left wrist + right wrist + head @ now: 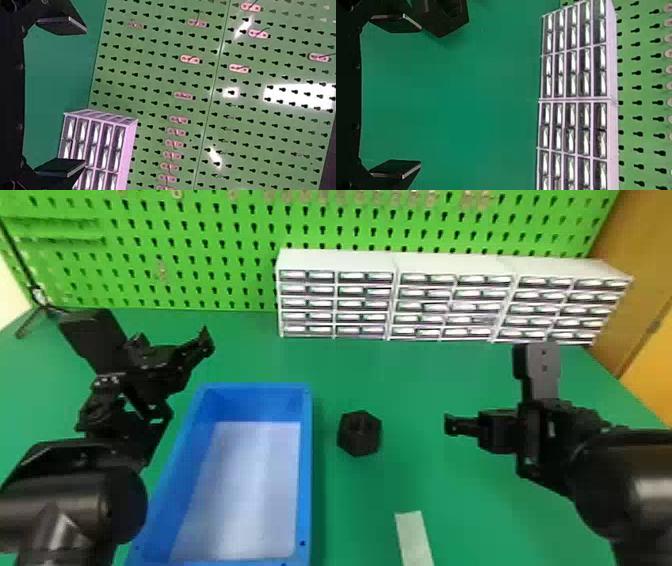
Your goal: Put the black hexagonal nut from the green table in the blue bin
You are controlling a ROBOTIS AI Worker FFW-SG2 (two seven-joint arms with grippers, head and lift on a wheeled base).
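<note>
Right now, our right gripper (465, 426) is empty, its two fingers spread wide apart. Just to its left, and not touching it, the black hexagonal nut (359, 434) rests on the green surface (410, 385). Beyond the nut, farther left of that gripper, we have the blue bin (305, 470) with its open top facing up. Our left gripper (192, 350) is near the bin's far left corner, also empty with its fingers well apart. Nearer to us than the right gripper, and to its left, a pale strip (414, 540) lies on the surface. Past the right gripper, we see white drawer cabinets (455, 265) standing along the back, with the green pegboard (225, 255) behind them.
</note>
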